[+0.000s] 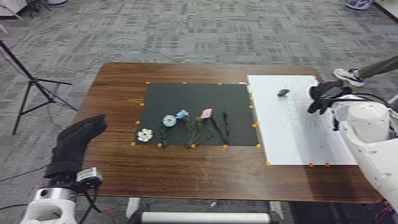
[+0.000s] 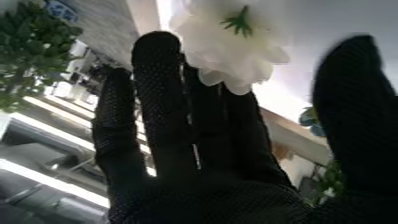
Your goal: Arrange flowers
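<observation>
Viewing a brown wooden table (image 1: 191, 172) on grey carpet (image 1: 195, 37), tripod (image 1: 33, 79) at left, flowers (image 1: 169, 120) on black mat (image 1: 173, 95), left hand (image 1: 80, 135) straight-fingered, right hand (image 1: 325, 95) by the white board's (image 1: 306, 135) edge, my wrist view adding foliage (image 2: 35, 45), a white blossom (image 2: 213, 55) near straight fingers, thumb apart.

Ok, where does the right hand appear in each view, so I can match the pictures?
Head view: right hand, on the right side, across the white sheet's right edge.
Wrist view: the same hand coming in from the bottom edge, fingers up, thumb apart.
Shared landmark: grey floor, likely also the blue-and-white pot.
</observation>
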Tool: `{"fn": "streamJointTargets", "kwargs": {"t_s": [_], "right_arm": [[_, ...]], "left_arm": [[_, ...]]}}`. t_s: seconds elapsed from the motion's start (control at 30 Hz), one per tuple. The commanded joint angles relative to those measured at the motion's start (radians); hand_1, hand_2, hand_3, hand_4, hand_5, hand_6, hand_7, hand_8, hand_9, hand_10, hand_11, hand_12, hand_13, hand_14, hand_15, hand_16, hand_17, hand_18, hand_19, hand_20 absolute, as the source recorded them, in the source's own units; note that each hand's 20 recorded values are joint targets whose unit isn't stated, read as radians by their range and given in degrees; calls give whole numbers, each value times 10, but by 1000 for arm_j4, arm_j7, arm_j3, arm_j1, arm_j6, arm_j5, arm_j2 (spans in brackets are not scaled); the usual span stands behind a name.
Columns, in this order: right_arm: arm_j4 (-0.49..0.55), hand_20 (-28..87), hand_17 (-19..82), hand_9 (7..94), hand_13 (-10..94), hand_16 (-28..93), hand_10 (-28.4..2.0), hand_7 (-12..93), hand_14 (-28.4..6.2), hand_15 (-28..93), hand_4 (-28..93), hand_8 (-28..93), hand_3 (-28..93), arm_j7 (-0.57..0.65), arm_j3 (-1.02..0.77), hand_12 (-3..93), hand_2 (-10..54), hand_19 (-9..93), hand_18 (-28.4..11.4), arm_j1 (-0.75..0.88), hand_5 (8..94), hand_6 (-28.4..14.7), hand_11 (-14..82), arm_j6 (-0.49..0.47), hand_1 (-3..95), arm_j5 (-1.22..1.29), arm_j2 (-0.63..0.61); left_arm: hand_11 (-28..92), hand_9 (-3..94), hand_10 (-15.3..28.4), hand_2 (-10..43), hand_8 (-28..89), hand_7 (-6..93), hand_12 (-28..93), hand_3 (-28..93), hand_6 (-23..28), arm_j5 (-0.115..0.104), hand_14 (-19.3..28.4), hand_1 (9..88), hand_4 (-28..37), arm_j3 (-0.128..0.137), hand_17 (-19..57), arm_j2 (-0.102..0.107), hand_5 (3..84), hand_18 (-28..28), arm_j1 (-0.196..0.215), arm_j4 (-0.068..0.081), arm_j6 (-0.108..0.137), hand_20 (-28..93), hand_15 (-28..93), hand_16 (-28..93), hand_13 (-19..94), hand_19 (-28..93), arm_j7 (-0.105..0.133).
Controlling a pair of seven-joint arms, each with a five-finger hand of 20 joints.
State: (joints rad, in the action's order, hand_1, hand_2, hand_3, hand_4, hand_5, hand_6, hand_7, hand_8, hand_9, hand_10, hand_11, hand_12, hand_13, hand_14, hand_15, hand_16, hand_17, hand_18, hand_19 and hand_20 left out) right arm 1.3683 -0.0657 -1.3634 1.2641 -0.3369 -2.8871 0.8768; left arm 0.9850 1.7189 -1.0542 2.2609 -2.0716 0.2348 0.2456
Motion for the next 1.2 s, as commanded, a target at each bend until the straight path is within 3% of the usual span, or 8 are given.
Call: {"fn": "streamJointTargets", "kwargs": {"t_s": [0.03, 0.13, 0.2, 0.3, 0.6, 0.9, 1.2], "right_arm": [[-54, 503, 266, 663, 666, 317, -78, 252, -100, 576, -279, -146, 766, 94, 11, 155, -95, 662, -216, 53, 602, 41, 147, 272, 437, 95, -18], [-61, 507, 289, 754, 713, 335, -64, 291, -87, 576, -281, -54, 673, 106, 35, 204, -95, 673, -213, 44, 671, 51, 111, 353, 534, 127, -30], [-47, 512, 299, 821, 733, 345, -60, 290, -81, 583, -281, -41, 656, 113, 48, 264, -95, 679, -213, 39, 728, 59, 51, 362, 562, 160, -40], [-19, 515, 305, 859, 745, 349, -60, 283, -80, 588, -277, -30, 655, 119, 61, 287, -95, 682, -212, 35, 765, 61, 36, 372, 573, 205, -54], [51, 516, 307, 874, 747, 356, -60, 281, -80, 592, -255, -24, 640, 152, 121, 287, -95, 684, -213, 7, 782, 64, 35, 417, 579, 316, -103], [261, 516, 306, 881, 744, 361, -61, 271, -79, 591, -249, -17, 638, 207, 197, 291, -95, 683, -213, -39, 795, 62, 36, 408, 580, 472, -158], [356, 514, 303, 886, 739, 365, -61, 258, -81, 585, -246, -7, 638, 189, 334, 292, -95, 680, -214, -134, 804, 60, 35, 348, 580, 574, -64]], "left_arm": [[192, 455, 123, -9, -79, 190, 137, 698, -12, 2, 168, 274, -186, -2, 2, -10, 492, 122, 12, -8, -13, 150, 175, 18, 355, 48, 4], [192, 455, 123, -9, -79, 189, 137, 698, -12, 1, 167, 274, -187, 0, 2, -13, 492, 122, 17, -11, -11, 150, 175, 18, 354, 47, 8], [192, 455, 123, -8, -78, 189, 138, 697, -11, 1, 167, 274, -187, 0, 2, -13, 491, 122, 16, -10, -11, 150, 175, 19, 354, 47, 8], [192, 456, 123, -9, -78, 188, 137, 699, -11, 2, 168, 273, -187, -2, 2, -13, 492, 122, 13, -9, -11, 150, 175, 19, 354, 47, 7], [192, 456, 124, -8, -78, 188, 137, 700, -9, 0, 168, 271, -189, 0, 1, -12, 491, 122, 14, -10, -8, 150, 174, 19, 354, 48, 10], [190, 455, 124, -7, -77, 187, 137, 700, -7, 0, 168, 270, -189, 10, 1, -3, 491, 122, 15, -11, -7, 150, 175, 19, 355, 48, 3], [191, 456, 124, -8, -77, 187, 137, 702, -7, 2, 169, 268, -190, 20, 1, 1, 491, 123, 14, -13, -5, 149, 175, 18, 355, 47, 0]]}}
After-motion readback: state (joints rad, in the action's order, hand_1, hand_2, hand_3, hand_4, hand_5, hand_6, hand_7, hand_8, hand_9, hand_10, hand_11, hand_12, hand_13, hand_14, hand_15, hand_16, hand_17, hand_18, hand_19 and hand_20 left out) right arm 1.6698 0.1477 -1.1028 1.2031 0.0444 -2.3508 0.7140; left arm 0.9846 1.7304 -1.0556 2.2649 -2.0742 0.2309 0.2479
